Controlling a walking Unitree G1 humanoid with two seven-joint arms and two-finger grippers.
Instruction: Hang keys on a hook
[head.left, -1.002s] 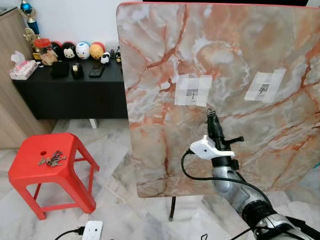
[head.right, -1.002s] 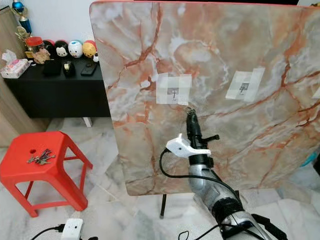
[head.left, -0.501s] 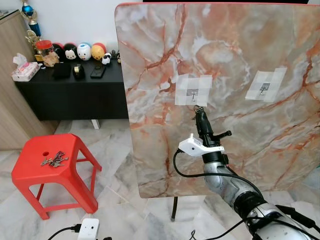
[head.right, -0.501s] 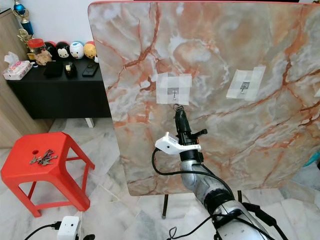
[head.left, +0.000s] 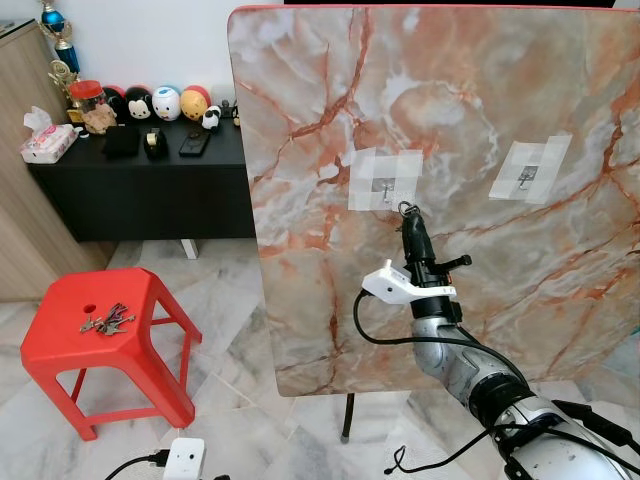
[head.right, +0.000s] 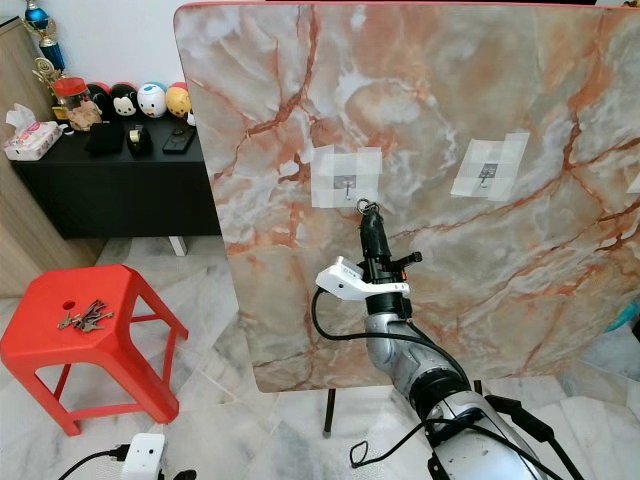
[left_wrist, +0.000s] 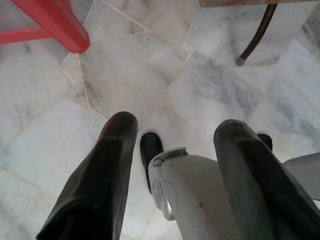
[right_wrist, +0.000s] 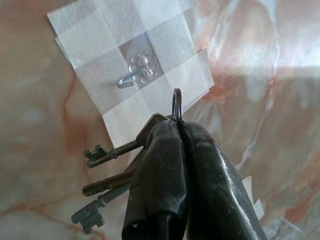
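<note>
My right gripper (head.left: 409, 222) is raised in front of an upright marble board (head.left: 300, 120), shut on a bunch of keys (right_wrist: 120, 165). The key ring (right_wrist: 177, 105) sticks up past the fingertips, just below and beside a small metal hook (right_wrist: 131, 76) taped to the board with white tape (head.left: 385, 180). The ring is off the hook. A second taped hook (head.left: 526, 178) sits further right on the board. More keys (head.left: 106, 322) lie on a red plastic stool (head.left: 60, 355) at the left. My left gripper (left_wrist: 170, 145) hangs open over the marble floor.
A black sideboard (head.left: 140, 185) with toys, a jar and a tissue pack stands against the back wall at the left. A white camera mount (head.left: 183, 460) with a cable sits on my left wrist near the stool. The board stands on a thin dark leg (head.left: 347, 415).
The right gripper with the keys rose toward the left hook, then shifted slightly right, its ring now just below and right of the hook. The camera view drifted a little.
</note>
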